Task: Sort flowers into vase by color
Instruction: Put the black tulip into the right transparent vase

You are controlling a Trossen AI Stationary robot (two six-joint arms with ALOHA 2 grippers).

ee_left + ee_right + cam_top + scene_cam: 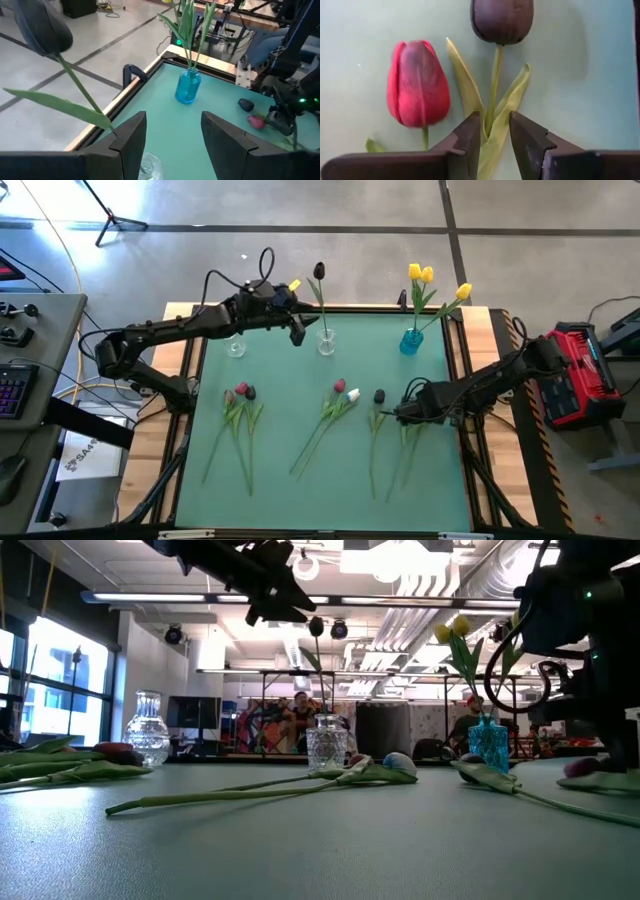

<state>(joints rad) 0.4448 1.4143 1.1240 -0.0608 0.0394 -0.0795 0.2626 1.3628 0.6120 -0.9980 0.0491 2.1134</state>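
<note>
My left gripper [297,333] [174,131] is open, high over the far part of the mat, beside the middle clear vase [326,342]. A black tulip [318,272] [42,27] stands in that vase by its stem. The blue vase [411,341] [188,87] holds three yellow tulips [421,275]. My right gripper [402,413] [495,131] is low on the mat's right side, closing on a black tulip [379,395] [502,17]. A red tulip [417,82] lies right beside that one. Another clear vase [236,346] stands at far left. My right gripper has the black tulip between its two fingers at the stem and its two leaves [492,117], a little below the head. The fingers [470,135] come from above and lie across the stem. The tulip lies flat on the green mat.
More tulips lie flat on the mat: two red and one black at left, a red and white pair [346,390] in the middle, with stems running toward the near edge. The three vases stand along the far edge. People sit in the room beyond the table [300,705].
</note>
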